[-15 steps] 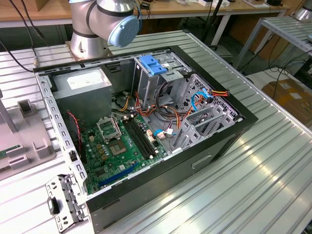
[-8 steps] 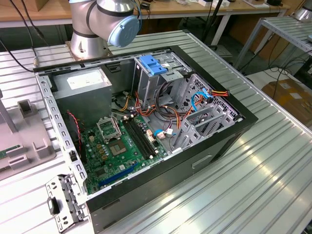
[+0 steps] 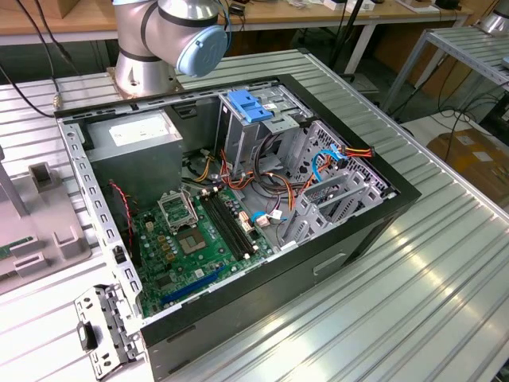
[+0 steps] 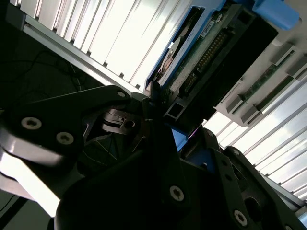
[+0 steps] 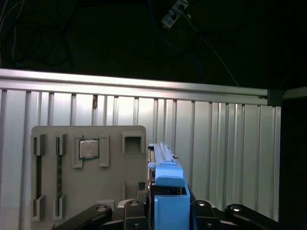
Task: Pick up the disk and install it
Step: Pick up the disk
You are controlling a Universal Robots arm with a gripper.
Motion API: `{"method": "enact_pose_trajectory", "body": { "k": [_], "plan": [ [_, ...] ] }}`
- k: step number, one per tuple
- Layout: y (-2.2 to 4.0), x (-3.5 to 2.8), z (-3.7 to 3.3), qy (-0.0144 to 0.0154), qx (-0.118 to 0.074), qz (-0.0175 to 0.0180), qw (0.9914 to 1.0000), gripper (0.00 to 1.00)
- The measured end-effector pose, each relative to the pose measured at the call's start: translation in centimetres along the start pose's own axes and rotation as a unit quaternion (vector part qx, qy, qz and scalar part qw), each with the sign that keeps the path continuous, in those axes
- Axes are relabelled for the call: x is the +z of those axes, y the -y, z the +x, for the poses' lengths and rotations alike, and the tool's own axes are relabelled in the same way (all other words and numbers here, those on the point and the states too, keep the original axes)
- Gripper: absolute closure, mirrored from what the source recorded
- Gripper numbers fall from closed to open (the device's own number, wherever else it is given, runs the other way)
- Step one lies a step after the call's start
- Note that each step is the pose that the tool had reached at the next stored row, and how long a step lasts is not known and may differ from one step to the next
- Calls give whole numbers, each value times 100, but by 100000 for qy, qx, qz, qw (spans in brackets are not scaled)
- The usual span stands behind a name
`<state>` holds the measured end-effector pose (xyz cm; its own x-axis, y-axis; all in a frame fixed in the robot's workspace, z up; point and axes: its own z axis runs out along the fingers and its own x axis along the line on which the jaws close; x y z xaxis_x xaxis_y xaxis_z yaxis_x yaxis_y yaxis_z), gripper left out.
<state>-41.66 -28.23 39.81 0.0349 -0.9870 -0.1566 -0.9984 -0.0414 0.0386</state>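
In the first wrist view the disk (image 5: 167, 189) stands edge-on with its blue carrier rail towards the camera. The black fingers (image 5: 136, 207) of my gripper (image 5: 168, 210) press against both of its sides, over a grey holder tray (image 5: 53, 139). In the second wrist view the disk (image 4: 192, 57) shows its green circuit board and blue rail, and my gripper (image 4: 180, 122) is shut on its near end. In the exterior view the open computer case (image 3: 238, 199) lies on the table, with the arm's base (image 3: 159, 40) behind it.
Inside the case are a metal drive cage topped by a blue bracket (image 3: 249, 106), a grey power-supply box (image 3: 139, 135), a green motherboard (image 3: 191, 239) and loose cables (image 3: 270, 187). The grey tray (image 3: 40, 207) sits at the exterior view's left and holds a chip (image 5: 89, 148). The slatted table ends in a rail (image 5: 144, 86).
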Motion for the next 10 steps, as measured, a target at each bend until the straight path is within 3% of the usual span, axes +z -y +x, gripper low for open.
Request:
{"method": "enact_pose_trajectory", "body": {
  "k": [2, 4, 5, 6, 7, 8, 10],
  "plan": [
    [0, -5, -1, -586, 33, -34, 99998, 63],
    [-1, -6, -1, -1861, 90, -73, 99983, 63],
    [-1, -8, -2, -3045, 143, -113, 99953, 63],
    [-1, -11, -2, -3682, 170, -135, 99932, 63],
    [-1, -18, -3, -4082, 188, -154, 99916, 63],
    [-2, -28, -4, -4262, 198, -173, 99909, 63],
    [-2, -56, -8, -4356, 192, -161, 99905, 63]
  ]
}}
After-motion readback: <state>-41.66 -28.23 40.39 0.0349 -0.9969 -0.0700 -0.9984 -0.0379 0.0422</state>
